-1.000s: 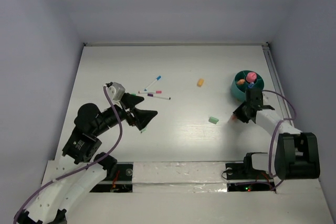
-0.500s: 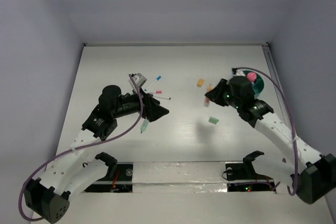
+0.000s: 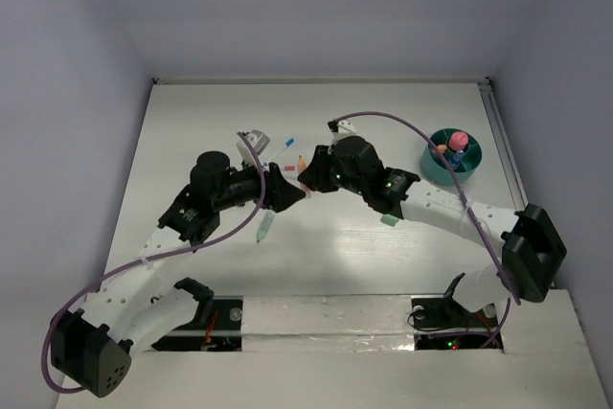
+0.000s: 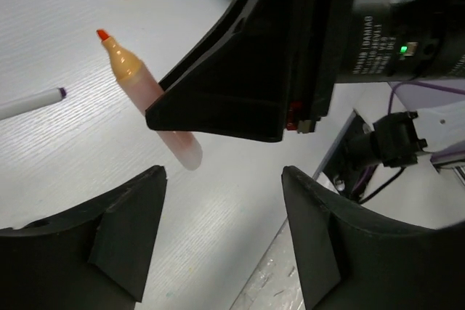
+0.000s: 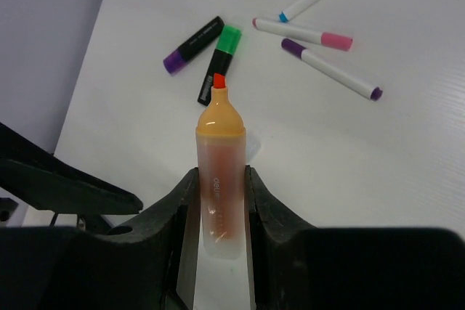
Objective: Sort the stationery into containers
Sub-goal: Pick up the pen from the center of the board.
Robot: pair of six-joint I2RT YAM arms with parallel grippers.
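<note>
Item: orange highlighter (image 5: pixel 220 179). I judge rigid, light, slick. My right end effector (image 5: pixel 218 212) pinches mid-barrel, tip toward 12 o'clock. Left end effector (image 4: pixel 224 183) spread.

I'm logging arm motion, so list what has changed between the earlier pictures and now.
The right gripper, shut on an orange highlighter throughout, swung left from beside the teal bowl to mid-table. The left gripper, open, pushed forward and right to meet it. Nothing was let go or newly gripped. The bowl and the blue-capped marker lie where they were.
</note>
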